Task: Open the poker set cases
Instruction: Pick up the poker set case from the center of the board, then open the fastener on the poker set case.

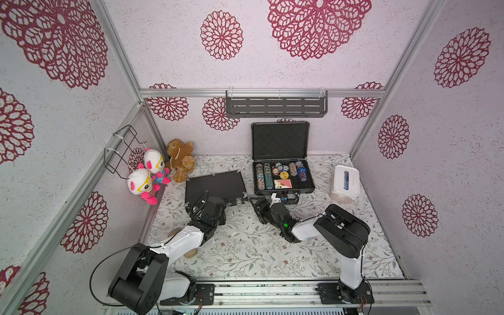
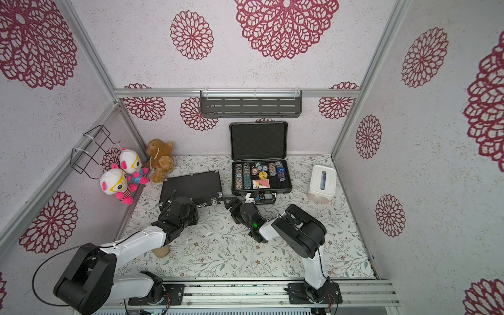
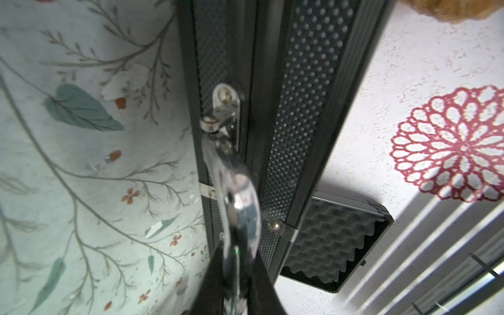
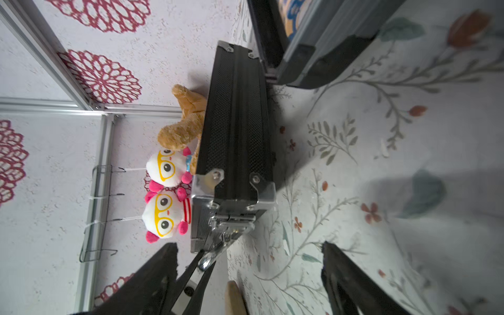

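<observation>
Black case [image 1: 215, 184] handle [image 3: 241, 191] in left jaws

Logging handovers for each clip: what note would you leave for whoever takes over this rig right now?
Left tool: shut on the silver handle of the black case.
Right tool: open and empty, low over the table between the two cases, at their near edges.
Grey case: at the back, lid upright, chips showing. Done.
Black case: left of the grey one and nearer the robot, lid closed. I cannot tell whether its latch is released.
Left to do: open the black case.
</observation>
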{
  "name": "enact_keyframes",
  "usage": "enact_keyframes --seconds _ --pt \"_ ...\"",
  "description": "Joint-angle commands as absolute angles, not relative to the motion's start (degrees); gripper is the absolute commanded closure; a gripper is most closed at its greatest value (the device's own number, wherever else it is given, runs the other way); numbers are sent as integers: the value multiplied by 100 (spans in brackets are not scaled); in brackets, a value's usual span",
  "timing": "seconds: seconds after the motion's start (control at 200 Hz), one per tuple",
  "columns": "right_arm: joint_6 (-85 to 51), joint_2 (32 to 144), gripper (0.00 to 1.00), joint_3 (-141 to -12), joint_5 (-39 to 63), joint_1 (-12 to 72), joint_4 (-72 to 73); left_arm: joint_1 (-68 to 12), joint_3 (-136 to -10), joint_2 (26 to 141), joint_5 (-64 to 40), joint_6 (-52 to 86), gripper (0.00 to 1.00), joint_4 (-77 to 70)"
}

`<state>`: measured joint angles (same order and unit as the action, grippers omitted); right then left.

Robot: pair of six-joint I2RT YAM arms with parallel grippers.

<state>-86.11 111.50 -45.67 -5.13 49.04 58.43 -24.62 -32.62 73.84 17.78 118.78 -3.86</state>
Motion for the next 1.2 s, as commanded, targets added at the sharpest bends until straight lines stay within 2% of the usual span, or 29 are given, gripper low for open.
enact_keyframes --seconds 0.0,0.385,1.191 --pt "-9019 11214 16 -4802 -991 5052 6345 -2576 -3768 6915 2212 11883 100 -961" --pt "-9790 11758 32 -5229 -1630 5457 6680 -2771 -3973 7433 2068 12298 100 -1485" --pt "-9694 12193 36 -5673 -1946 5522 6483 -2848 -3797 7393 1890 12647 100 -1969"
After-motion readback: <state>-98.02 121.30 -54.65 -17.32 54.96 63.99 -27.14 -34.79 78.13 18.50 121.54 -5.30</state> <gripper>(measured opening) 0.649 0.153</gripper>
